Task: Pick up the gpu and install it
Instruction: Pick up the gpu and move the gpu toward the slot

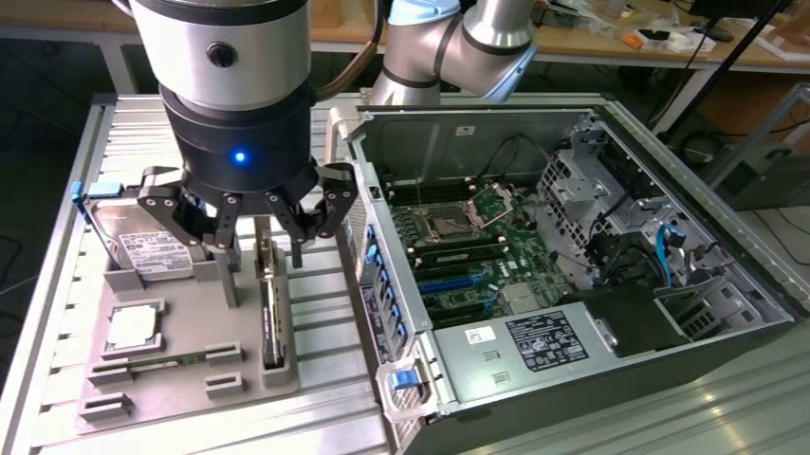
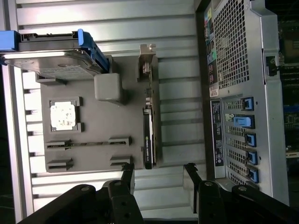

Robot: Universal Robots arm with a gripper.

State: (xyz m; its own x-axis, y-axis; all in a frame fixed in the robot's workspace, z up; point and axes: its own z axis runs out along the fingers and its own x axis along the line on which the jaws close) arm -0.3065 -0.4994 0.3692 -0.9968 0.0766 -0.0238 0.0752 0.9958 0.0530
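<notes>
The gpu [image 1: 269, 308] stands on its long edge in a slot along the grey holder tray [image 1: 190, 379], on the side nearest the computer case. In the wrist view the gpu [image 2: 148, 140] shows its black cooler edge, with the silver bracket at one end. My gripper [image 1: 257, 245] hangs open just above the gpu's far end, its dark fingers spread and nothing between them. The wrist view shows the gripper [image 2: 159, 173] with its two fingertips [image 2: 127, 173] wide apart, short of the card's end and not touching it.
The tray also holds a silver hard drive [image 1: 146, 248] with blue tabs, a square processor chip [image 1: 133, 327] and a narrow memory stick [image 1: 158, 363]. The open computer case [image 1: 684, 313], with its motherboard [image 1: 469, 261] exposed, stands close on the exterior view's right.
</notes>
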